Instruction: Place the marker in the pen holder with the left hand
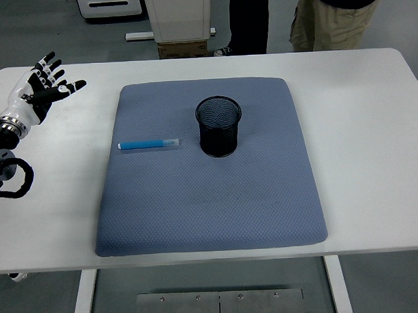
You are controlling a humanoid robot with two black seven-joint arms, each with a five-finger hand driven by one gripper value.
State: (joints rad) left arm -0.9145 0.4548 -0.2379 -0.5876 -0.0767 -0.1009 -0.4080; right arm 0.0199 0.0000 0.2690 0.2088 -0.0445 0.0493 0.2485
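Showing the start of the reach: the left hand (40, 85) hovers over the far left corner of the white surface (373, 123), fingers (75, 85) spread and holding nothing, well apart from the blue marker (148, 143). The marker lies flat on the grey mat (211, 211), its length running left to right, its clear-capped end pointing toward the black mesh pen holder (219, 126), which stands upright near it on the mat. The right hand is not in view. People stand beyond the far edge.

Risks, as judged from this layout: a flat, round marker may roll under a pinch that lands off-centre, or the soft mat may catch the fingertips. A grasp near one end would leave the marker tilted, so it could strike the holder's rim; a hard strike might tip the light holder.
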